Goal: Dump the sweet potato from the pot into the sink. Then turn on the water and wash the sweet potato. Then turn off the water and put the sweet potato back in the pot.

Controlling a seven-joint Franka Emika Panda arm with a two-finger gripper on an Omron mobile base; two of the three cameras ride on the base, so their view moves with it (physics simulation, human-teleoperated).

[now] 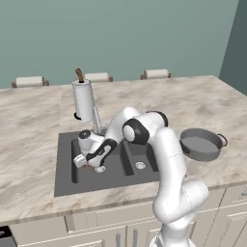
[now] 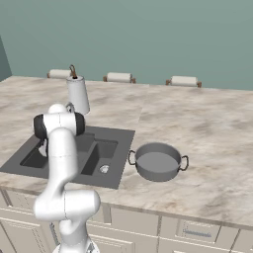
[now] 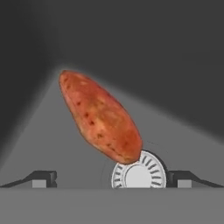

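Note:
The orange-brown sweet potato (image 3: pixel 100 118) lies on the floor of the sink's left basin, one end touching the round silver drain (image 3: pixel 139 174). My gripper (image 3: pixel 111 179) is open, low inside that basin (image 1: pixel 65 178), its fingertips (image 3: pixel 43 178) spread wide on either side of the drain and just short of the potato. In the left base view the gripper (image 1: pixel 87 163) reaches down beside the drain (image 1: pixel 100 169). The grey pot (image 1: pixel 201 144) stands upright and empty on the counter right of the sink (image 2: pixel 111 133).
The slim faucet (image 1: pixel 96 119) rises behind the sink, with no stream visible. A white paper-towel roll (image 1: pixel 83 100) stands just behind it. The smaller right basin (image 1: pixel 141 161) lies between arm and pot. Marble counter (image 2: pixel 207 123) stretches around.

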